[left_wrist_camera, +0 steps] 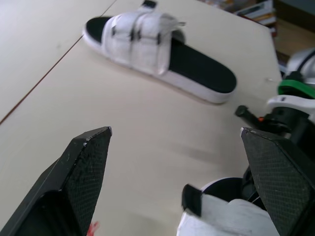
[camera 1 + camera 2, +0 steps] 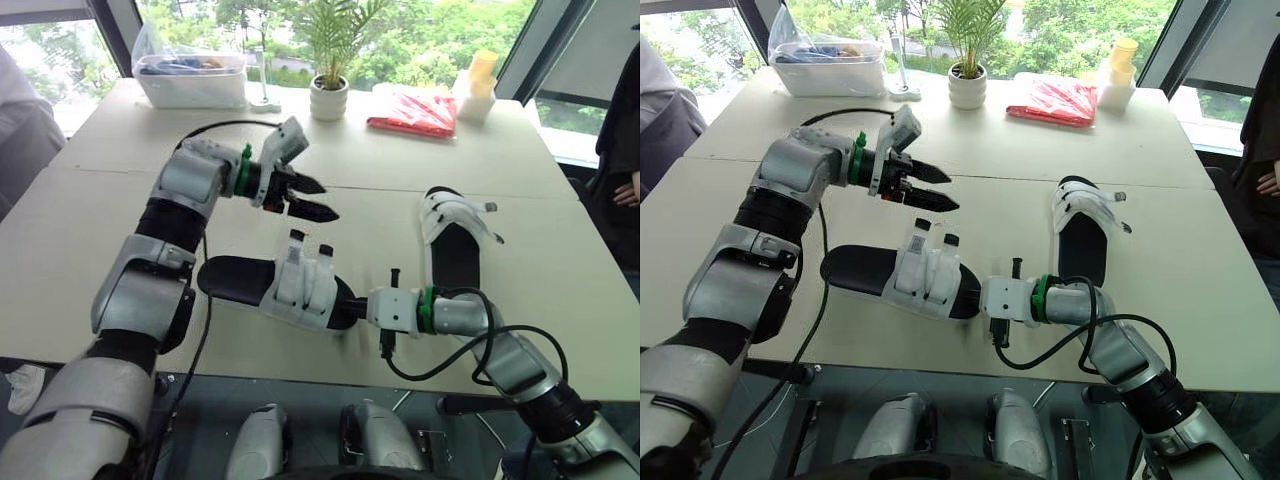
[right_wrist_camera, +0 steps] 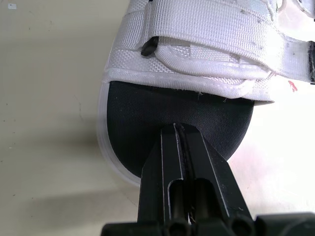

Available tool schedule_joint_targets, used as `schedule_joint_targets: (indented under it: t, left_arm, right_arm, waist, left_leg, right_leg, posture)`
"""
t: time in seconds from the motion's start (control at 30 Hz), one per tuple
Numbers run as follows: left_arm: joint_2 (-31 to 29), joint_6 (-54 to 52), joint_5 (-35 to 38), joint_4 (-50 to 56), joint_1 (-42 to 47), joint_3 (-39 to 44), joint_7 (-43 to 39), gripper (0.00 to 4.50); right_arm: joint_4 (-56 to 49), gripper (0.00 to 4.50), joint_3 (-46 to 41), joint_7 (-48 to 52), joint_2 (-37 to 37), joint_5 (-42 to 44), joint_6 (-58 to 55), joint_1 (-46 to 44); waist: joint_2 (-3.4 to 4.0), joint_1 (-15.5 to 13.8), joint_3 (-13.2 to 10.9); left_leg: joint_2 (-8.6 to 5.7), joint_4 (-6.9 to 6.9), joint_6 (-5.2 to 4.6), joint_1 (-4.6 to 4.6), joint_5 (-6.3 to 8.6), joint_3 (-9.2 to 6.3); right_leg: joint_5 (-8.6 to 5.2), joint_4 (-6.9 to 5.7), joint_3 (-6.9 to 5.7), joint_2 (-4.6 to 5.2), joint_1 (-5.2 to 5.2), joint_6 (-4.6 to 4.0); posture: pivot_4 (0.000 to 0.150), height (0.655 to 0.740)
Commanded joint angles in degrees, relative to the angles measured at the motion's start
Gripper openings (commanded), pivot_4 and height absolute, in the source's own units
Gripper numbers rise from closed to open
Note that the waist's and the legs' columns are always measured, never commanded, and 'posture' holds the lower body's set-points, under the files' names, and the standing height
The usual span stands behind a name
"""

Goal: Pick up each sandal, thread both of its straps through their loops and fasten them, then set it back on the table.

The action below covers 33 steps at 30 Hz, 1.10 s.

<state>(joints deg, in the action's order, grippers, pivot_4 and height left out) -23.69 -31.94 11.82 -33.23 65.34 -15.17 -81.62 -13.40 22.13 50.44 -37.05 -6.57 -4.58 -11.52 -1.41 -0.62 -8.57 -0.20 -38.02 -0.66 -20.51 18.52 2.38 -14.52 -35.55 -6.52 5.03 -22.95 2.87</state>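
I saw the left hand (image 2: 326, 200) hovering with its fingers spread above the near sandal (image 2: 298, 288), which lay flat on the desk (image 2: 110, 210) with its two straps standing up. The right hand (image 3: 181, 130) had its fingers pressed together, tips against that sandal's toe end. The second sandal (image 2: 455, 248) lay well apart, further right.

Head stereo pair looks down over table (image 2: 100, 200); both wrist cameras catch near sandal (image 2: 300, 290).
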Motion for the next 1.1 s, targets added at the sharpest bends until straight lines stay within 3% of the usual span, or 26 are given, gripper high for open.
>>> schedule_joint_targets:
  t: [0.03,0.23,0.37,0.43,0.63,0.83,0.9,0.97,1.07,1.1]
  left_arm:
    - [-1.53,8.88,-3.65,4.45,-3.84,-5.78,-5.53,3.04]
    - [-2.58,16.81,-9.56,0.92,-5.85,-10.39,-6.92,0.03]
    - [-0.76,24.20,-14.76,-5.91,-5.27,-12.72,-3.75,0.03]
    - [1.76,21.79,-15.90,-11.36,-3.04,-11.63,0.26,0.03]
    - [3.69,20.97,-16.32,-20.58,0.88,-8.65,2.07,0.03]
    - [-1.15,14.94,-4.92,-14.17,1.91,4.66,-1.86,0.03]
    - [-5.30,9.21,-1.12,-8.08,0.01,7.07,-6.89,0.55]
    - [-12.17,0.14,6.36,0.70,-3.29,5.57,-10.22,1.30]
    - [-19.90,-9.00,17.13,11.79,-8.26,4.43,-10.88,2.75]
    - [-21.56,-11.00,19.70,14.34,-9.68,4.74,-10.88,3.32]
  right_arm:
    - [7.99,0.00,6.47,2.69,-1.62,-4.86,-5.25,5.39]
    - [7.71,0.00,6.27,2.70,-1.68,-4.83,-5.51,5.41]
    - [7.60,0.00,6.25,2.80,-1.77,-4.80,-5.62,5.44]
    - [7.48,0.00,6.22,2.85,-1.76,-4.74,-5.65,5.43]
    - [7.32,0.00,6.15,2.98,-1.71,-4.63,-5.80,5.17]
    - [0.37,0.00,0.66,2.74,-2.80,0.29,-3.76,6.46]
    - [-4.41,0.00,-3.36,3.43,-4.03,3.92,-5.54,8.04]
    - [-11.96,0.53,-10.22,4.25,-5.47,11.81,-10.87,10.64]
    - [-21.02,1.74,-19.27,5.59,-8.53,21.71,-18.23,14.53]
    - [-23.47,2.36,-22.10,6.33,-9.76,24.68,-20.13,16.01]
  waist:
    - [0.17,-0.03,0.09]
    - [0.10,-0.11,0.12]
    - [0.17,-0.10,0.22]
    - [0.13,-0.14,0.24]
    - [0.02,-0.08,0.24]
    - [-0.11,-0.11,0.06]
    - [0.11,-0.11,-0.13]
    - [0.43,-0.15,-0.42]
    - [0.79,-0.16,-0.90]
    - [0.80,-0.26,-1.14]
  left_leg:
    - [0.00,0.00,0.00,0.04,0.00,0.00]
    - [0.00,0.00,-0.01,-0.02,0.01,0.00]
    - [0.00,0.00,-0.07,0.02,0.04,0.00]
    - [0.00,0.00,-0.10,0.01,0.05,0.00]
    - [-0.01,-0.01,-0.14,0.00,0.07,0.00]
    - [0.00,-0.09,-0.13,-0.41,0.07,0.00]
    - [-0.02,-0.28,-0.13,-0.94,0.06,-0.01]
    - [-0.07,-0.32,0.10,-1.00,-0.07,-0.01]
    - [-0.11,-0.25,-0.02,-1.10,0.01,-0.02]
    - [-0.15,-0.26,-0.04,-1.10,0.02,-0.10]
  right_leg:
    - [-0.01,0.01,0.00,0.00,0.05,-0.01]
    - [-0.09,0.02,0.00,0.01,0.00,-0.20]
    - [-0.10,0.08,0.00,0.01,0.06,-0.20]
    - [-0.07,0.08,0.00,0.01,0.05,-0.14]
    - [0.00,0.08,-0.04,-0.01,0.06,0.03]
    - [0.01,-0.01,-0.07,-0.02,-0.30,0.06]
    - [0.08,-0.22,-0.09,-0.01,-0.79,0.15]
    - [0.07,-0.23,-0.10,0.00,-0.81,0.16]
    - [0.07,-0.18,-0.12,0.01,-0.80,0.16]
    - [0.07,-0.17,-0.13,0.04,-0.75,0.16]
  posture:
    - [0.150,0.7241]
    - [0.150,0.7241]
    - [0.150,0.7241]
    - [0.150,0.7241]
    - [0.150,0.7241]
    - [0.150,0.7241]
    - [0.150,0.7241]
    - [0.150,0.7241]
    - [0.150,0.7241]
    - [0.150,0.7241]
